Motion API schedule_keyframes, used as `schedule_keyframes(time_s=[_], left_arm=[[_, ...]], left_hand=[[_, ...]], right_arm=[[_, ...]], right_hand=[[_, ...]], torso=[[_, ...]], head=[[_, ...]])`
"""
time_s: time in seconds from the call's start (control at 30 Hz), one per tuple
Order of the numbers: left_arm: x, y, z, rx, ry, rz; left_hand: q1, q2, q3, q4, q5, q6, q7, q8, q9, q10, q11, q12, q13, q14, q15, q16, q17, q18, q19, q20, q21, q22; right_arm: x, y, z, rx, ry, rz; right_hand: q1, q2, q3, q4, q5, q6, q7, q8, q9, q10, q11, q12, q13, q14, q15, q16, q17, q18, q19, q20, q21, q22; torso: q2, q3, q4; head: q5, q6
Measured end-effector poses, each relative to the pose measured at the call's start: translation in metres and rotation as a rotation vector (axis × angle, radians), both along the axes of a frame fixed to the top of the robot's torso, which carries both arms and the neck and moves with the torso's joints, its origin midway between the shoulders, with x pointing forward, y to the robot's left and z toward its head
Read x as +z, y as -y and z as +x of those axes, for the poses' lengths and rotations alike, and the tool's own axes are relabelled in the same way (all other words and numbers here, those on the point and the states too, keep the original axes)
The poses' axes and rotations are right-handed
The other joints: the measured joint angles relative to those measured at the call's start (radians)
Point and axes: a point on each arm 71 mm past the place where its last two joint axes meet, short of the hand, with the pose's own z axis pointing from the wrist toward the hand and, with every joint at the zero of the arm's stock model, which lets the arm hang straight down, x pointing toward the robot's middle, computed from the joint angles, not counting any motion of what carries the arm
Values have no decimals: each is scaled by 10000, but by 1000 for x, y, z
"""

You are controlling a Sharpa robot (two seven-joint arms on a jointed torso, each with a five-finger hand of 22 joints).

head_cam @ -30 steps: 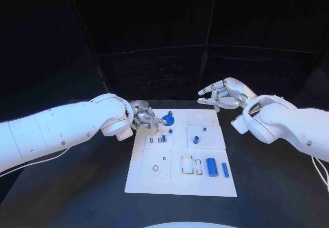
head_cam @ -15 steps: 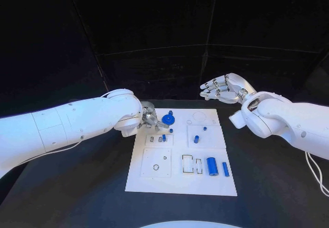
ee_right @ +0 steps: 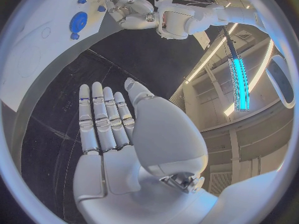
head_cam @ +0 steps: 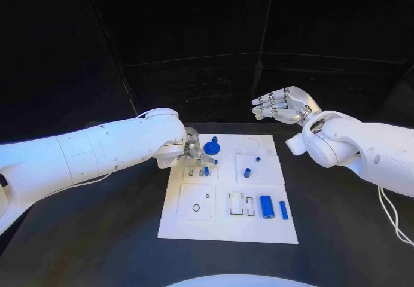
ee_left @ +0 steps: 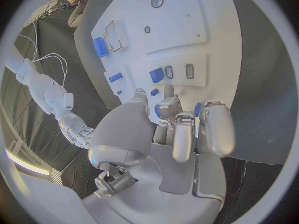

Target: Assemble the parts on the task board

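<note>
While the white task board (head_cam: 228, 191) lies flat mid-table as before, the left hand (head_cam: 193, 148) has been drawn in closer over the board's 11 o'clock corner, and the left arm is seen reaching further across than a second ago. Its silver fingers (ee_left: 176, 122) are curled together beside the round blue disc part (head_cam: 211, 148); whether the disc is actually pinched cannot be told. Compared with a second ago, the right hand (head_cam: 280, 104) has been moved lower and further back, off the board past its 1 o'clock corner. It is held up with fingers together and partly curled, nothing in it, palm shown flat in the right wrist view (ee_right: 106, 129).

Parts on the board have not been moved: a short blue cylinder (head_cam: 267, 207) and a slim blue bar (head_cam: 283, 210) lie side by side at about 4 o'clock, a small blue peg (head_cam: 247, 174) sits near the centre, and a tiny blue stud (head_cam: 257, 159) at about 1 o'clock.

Board surface is matte white, rectangular, with outlined rectangular and round recesses. Parts are smooth blue plastic-looking pieces; the disc is flat and circular with a hub. Hands are metallic silver, segmented; arms are glossy white shells. Black table (head_cam: 103, 239) is matte.
</note>
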Motion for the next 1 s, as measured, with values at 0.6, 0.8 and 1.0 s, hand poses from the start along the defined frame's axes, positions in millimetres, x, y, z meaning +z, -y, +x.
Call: schedule_keyframes(time_s=[0.6,0.8,1.0], left_arm=[[-7,7,2,-312,-478,561],[-7,12,1,-467,-553,599],[-8,15,1,-542,-594,624]], left_hand=[[328,248,-27,-28,0,-72,0,151,145,-71,0,0,-5,0,1,0,-2,0,0,0,40,140],[393,313,-27,-28,0,-72,0,194,187,-70,0,0,8,0,1,0,-2,0,-1,0,63,180],[469,305,-27,-28,0,-72,0,194,197,-70,0,0,1,-1,1,0,-2,1,-1,0,63,207]], right_arm=[[-1,-3,2,110,-87,194],[-1,-5,3,148,-116,200],[-1,-6,4,178,-138,200]], right_hand=[[-39,-38,141,-85,0,-1,1,-81,-8,-1,0,0,-318,35,36,-209,-133,-2,141,-4,-233,-138],[-39,-38,168,-112,52,-1,1,-81,-8,-1,0,0,-371,71,72,-208,-152,-2,141,-3,-274,-157],[-39,-38,195,-140,59,-1,1,-81,-7,-1,0,0,-411,71,73,-253,-171,-2,141,-3,-334,-182]], torso=[[-4,-6,14],[-5,-1,17],[-10,-1,16]], head=[[-21,-127],[-6,-163],[1,-197]])
